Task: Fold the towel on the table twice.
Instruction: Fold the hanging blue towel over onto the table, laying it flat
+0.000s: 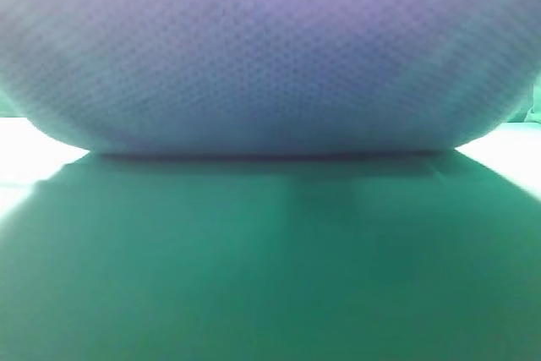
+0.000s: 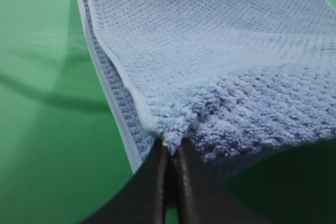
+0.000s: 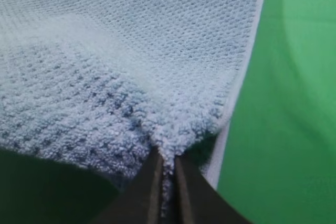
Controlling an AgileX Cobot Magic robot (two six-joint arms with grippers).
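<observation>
Towel (image 2: 220, 61) edge pinched in both closed jaws, lifted over green table (image 2: 47, 129).

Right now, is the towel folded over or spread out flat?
Folded over: in the left wrist view the towel shows an upper layer over a lower edge, its corners pinched by the left gripper and right gripper.

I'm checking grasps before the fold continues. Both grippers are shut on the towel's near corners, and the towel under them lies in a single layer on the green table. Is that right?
Not quite: the towel is not single-layered. The left wrist view shows a lifted upper layer over a second one, whose hemmed edge shows beside it on the table. The rest holds: left gripper and right gripper are shut on its corners.
</observation>
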